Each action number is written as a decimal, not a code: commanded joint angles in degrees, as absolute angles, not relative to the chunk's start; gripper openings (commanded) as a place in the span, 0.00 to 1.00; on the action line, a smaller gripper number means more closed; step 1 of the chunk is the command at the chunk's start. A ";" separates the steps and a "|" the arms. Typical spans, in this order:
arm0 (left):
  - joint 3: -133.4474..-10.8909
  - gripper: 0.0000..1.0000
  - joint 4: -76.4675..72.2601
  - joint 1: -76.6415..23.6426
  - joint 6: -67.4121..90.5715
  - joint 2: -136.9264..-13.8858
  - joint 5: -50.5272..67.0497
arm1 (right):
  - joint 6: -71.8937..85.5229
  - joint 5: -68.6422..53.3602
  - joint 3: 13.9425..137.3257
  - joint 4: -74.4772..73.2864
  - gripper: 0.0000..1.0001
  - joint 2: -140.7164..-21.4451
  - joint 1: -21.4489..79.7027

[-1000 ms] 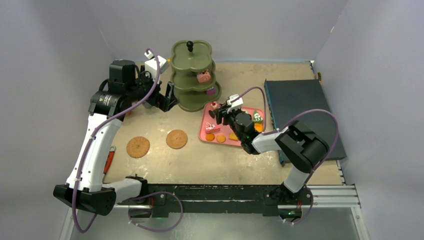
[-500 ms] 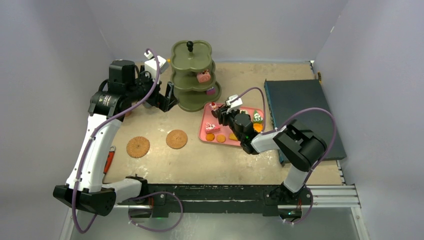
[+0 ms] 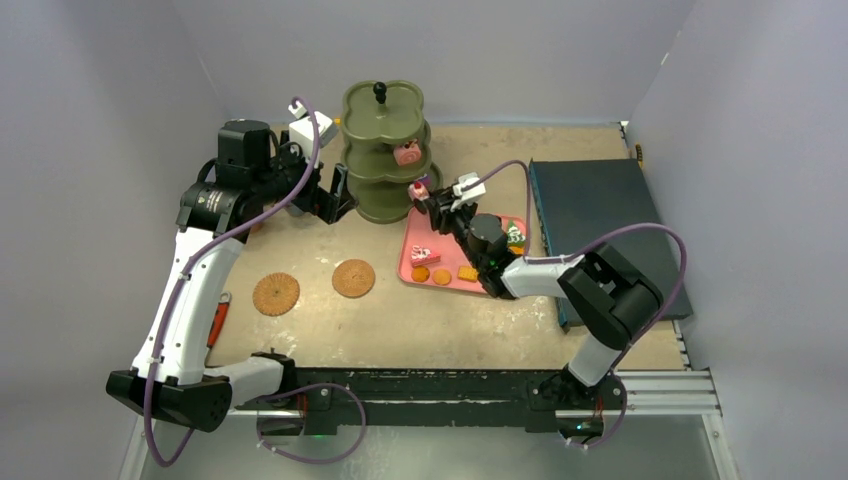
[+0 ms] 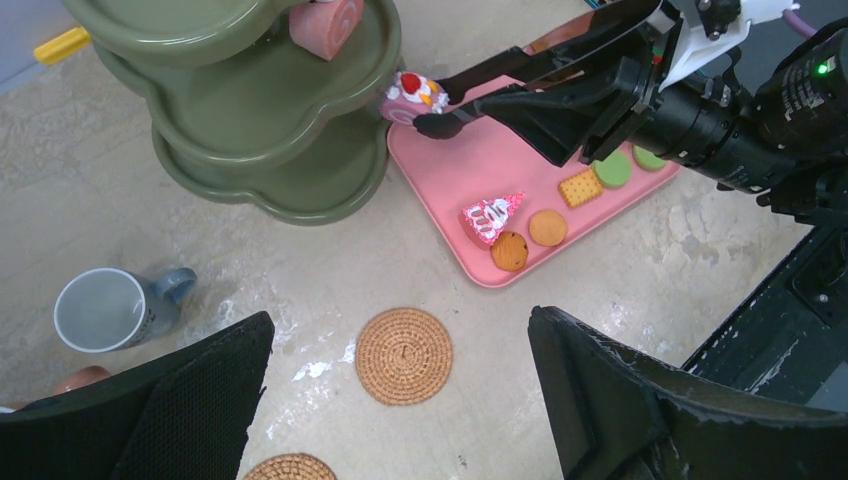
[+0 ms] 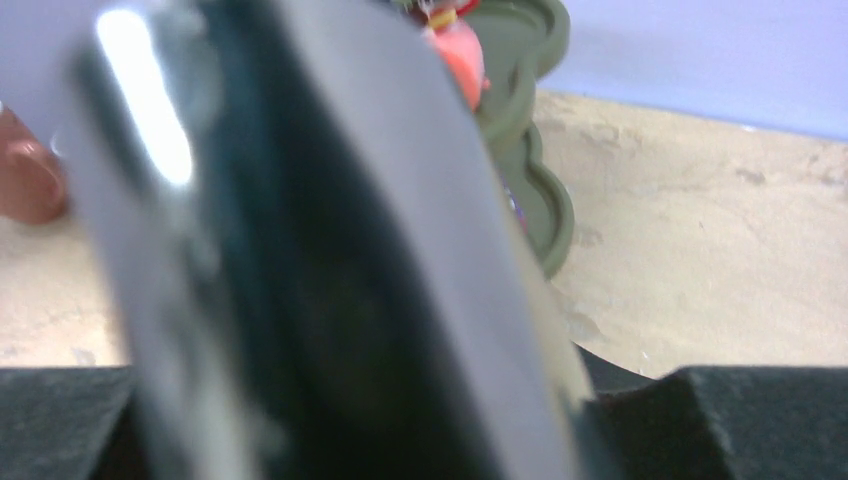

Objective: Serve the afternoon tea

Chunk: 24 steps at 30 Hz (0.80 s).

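1. A small pink toy pastry [image 4: 405,92] with a red cherry on top hangs in the air. It is just beside the rim of the olive three-tier stand [image 4: 230,105], level with the lower tiers.
2. The tips of long black tongs [image 4: 520,68] pinch its sides. The right gripper [image 4: 585,90] has its jaws closed around the tongs (the right wrist view shows them large and blurred).
3. The pastry looks light, stiff and probably smooth, so it may twist or slip. A pinch across its flat sides seems safer than one near the cherry.
4. The left gripper [image 3: 338,195] waits left of the stand, its jaws wide open and empty.
5. Further out, a pink roll [image 4: 325,20] sits on a tier. More pastries lie on the pink tray [image 4: 450,165]. A grey-blue cup [image 4: 110,310] and a woven coaster [image 4: 403,355] rest on the bench [image 4: 650,260].
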<state>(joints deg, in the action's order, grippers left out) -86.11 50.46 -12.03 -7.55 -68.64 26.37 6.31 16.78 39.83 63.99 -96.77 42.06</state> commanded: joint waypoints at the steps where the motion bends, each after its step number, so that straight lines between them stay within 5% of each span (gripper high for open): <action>1: -87.58 0.99 49.30 -11.78 -7.69 -67.32 26.67 | 6.10 15.36 45.88 65.86 0.34 -98.40 42.19; 24: -87.28 0.99 50.15 -11.78 -9.05 -67.59 26.53 | 7.91 17.36 55.94 69.87 0.34 -111.58 41.23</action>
<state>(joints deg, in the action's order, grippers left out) -86.11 50.72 -12.03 -8.16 -68.58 26.35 7.51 15.55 52.42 64.62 -111.63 41.56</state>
